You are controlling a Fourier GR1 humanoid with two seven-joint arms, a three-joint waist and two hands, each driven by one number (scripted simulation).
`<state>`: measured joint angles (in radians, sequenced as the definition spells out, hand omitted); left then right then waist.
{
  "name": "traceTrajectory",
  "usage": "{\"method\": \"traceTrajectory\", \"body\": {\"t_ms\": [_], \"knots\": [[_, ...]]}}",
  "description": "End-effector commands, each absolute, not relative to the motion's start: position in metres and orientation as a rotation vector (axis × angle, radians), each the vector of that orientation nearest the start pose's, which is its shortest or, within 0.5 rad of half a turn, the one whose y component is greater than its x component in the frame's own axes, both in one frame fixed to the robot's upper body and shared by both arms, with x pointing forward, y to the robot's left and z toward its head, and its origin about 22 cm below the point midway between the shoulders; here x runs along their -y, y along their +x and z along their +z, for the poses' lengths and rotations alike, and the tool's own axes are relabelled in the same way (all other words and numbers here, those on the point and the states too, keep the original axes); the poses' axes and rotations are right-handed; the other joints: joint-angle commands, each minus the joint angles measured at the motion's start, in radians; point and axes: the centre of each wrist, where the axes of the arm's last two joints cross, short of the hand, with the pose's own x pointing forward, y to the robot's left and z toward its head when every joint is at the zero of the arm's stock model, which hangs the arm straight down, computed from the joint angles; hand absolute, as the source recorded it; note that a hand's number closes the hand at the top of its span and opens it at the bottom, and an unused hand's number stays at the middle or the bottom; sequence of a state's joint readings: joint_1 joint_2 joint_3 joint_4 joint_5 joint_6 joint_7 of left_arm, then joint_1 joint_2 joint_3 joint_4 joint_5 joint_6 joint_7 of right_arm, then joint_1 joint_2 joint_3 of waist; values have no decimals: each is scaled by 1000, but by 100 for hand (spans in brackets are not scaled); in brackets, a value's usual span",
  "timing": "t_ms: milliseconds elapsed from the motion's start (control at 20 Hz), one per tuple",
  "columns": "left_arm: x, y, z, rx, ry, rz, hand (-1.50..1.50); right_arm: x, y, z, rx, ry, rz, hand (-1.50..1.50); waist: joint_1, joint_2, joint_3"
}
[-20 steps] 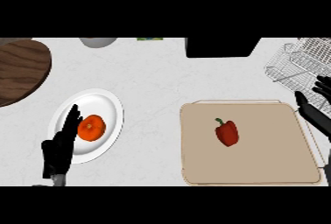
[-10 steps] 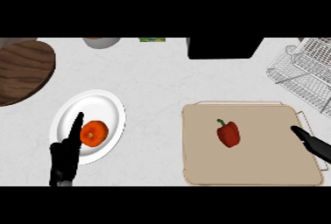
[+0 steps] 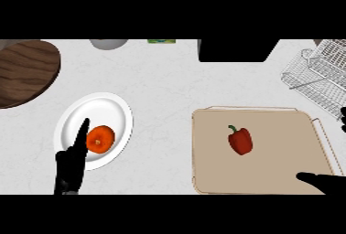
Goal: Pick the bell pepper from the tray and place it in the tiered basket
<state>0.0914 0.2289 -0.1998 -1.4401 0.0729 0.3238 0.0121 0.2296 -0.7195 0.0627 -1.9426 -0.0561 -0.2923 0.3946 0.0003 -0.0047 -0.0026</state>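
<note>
The red bell pepper point(image 3: 240, 140) lies mid-tray point(image 3: 270, 178), apart from both hands. It is probably light, hollow and smooth-skinned; grasp across its body. Only the right hand's point(image 3: 323, 181) tip shows, so I cannot tell its opening.

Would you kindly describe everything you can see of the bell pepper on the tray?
The bell pepper is deep red and glossy, with a short dark green stem curving from its upper end. It lies on its side, stem pointing toward the far side of the counter, a little left of the middle of the flat beige tray. It looks whole and unmarked. Only the tray's surface touches it: the right hand shows at the tray's near right corner, well apart from it, and nothing else lies on the tray.
</note>
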Motion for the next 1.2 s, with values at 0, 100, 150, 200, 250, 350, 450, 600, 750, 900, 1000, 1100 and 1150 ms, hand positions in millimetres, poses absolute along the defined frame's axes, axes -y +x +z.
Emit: {"method": "traceTrajectory", "body": {"t_ms": [0,100,150,200,250,350,450,600,750,900,1000,1100,1150], "knots": [[-253,225,-40,1302,271,-29,0,310,177,122,1167,-738,461,-150,-7,7,-4],[-243,215,-57,1317,249,-29,0,302,189,146,1132,-825,454,-150,13,10,-4],[-245,208,-46,1302,249,-29,0,291,187,146,1117,-843,447,-150,22,6,-2],[-241,213,-40,1312,238,-40,0,277,190,152,1123,-844,398,-150,21,6,-1],[-244,200,-58,1311,242,-45,0,271,200,146,1120,-858,416,-150,24,8,0],[-246,212,-55,1292,236,-48,0,240,197,136,1120,-853,417,-150,24,9,0],[-241,227,-43,1304,250,-18,0,233,192,133,1053,-874,484,-150,8,5,1],[-234,219,-58,1308,232,-22,0,212,215,121,1040,-914,505,-150,12,7,1],[-247,217,-56,1310,249,-43,0,213,236,117,937,-954,570,-150,17,8,1],[-243,208,-51,1297,230,-31,0,201,239,102,867,-951,628,-150,22,7,2],[-235,225,-54,1299,258,-26,0,191,234,110,828,-948,647,-150,6,6,1],[-252,219,-55,1319,247,-19,0,185,240,99,801,-952,652,-150,8,6,1],[-243,220,-49,1313,244,-22,0,196,248,105,790,-929,662,-150,8,5,2]]}}
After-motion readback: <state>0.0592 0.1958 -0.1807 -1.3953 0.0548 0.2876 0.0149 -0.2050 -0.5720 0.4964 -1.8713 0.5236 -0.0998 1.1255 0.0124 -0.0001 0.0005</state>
